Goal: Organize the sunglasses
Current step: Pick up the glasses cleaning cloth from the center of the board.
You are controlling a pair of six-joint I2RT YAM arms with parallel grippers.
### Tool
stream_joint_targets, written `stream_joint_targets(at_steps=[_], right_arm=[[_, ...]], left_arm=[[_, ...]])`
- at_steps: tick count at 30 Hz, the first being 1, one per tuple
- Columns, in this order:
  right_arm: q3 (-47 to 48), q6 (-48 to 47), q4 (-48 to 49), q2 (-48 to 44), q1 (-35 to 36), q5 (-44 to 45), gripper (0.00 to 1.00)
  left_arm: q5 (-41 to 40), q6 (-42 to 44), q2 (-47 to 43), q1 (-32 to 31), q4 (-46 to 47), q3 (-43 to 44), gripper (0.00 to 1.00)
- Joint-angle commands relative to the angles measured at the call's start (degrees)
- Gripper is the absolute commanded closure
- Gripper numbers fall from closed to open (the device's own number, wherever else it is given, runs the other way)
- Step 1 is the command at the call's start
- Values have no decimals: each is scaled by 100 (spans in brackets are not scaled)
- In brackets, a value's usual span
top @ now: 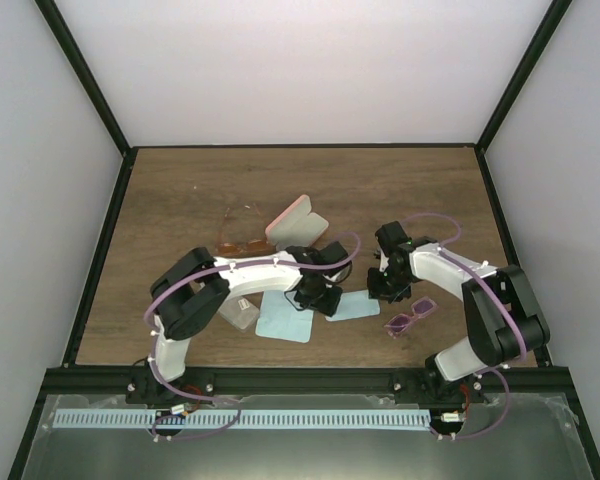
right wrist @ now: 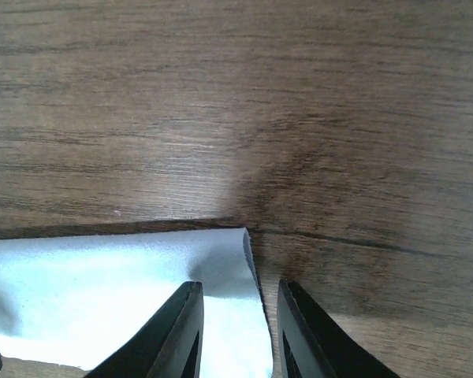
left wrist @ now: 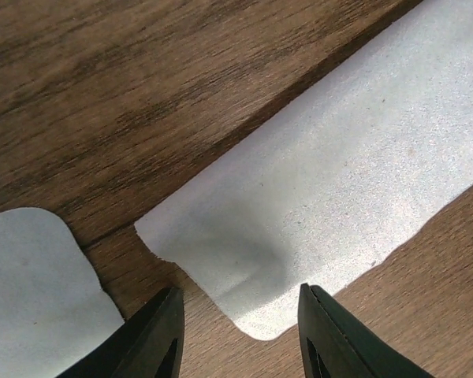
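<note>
The orange-lensed sunglasses lie at mid-table, left of the pink case. The purple-pink sunglasses lie at the front right, beside the right arm. Neither pair shows in the wrist views. My left gripper is open and low over one corner of a light blue cloth, its jaws on either side of that corner. My right gripper is open at the same cloth's other end, its jaws straddling the raised cloth edge. Both grippers are empty.
A second light blue cloth lies just in front of the left gripper and shows in the left wrist view. A grey case lies left of it. A black frame borders the wooden table.
</note>
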Motion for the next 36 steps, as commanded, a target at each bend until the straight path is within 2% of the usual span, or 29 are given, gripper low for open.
stream_joint_targets(at_steps=[1,7,9,20,24,28,36], right_arm=[[-63,-88,44,44,63,-92,73],[-93,-121,84,68,61,-213,76],[-113,-127,109,91,61,-292,77],[-130,-138,135,95,76,-358,82],[-127,-143,142,107,66,-369,88],[-105,-146,151,48,69,-360,94],[7,-153,140,-88,72,-400,99]], left_arm=[[190,-41,323,-63,-79,50,58],[192,-50,368,-67,-98,79,62],[191,-56,369,-67,-103,79,67],[136,-78,457,-65,-205,113,83],[104,-86,468,-59,-235,122,86],[40,-108,463,-61,-270,127,95],[-121,-91,417,-59,-291,195,96]])
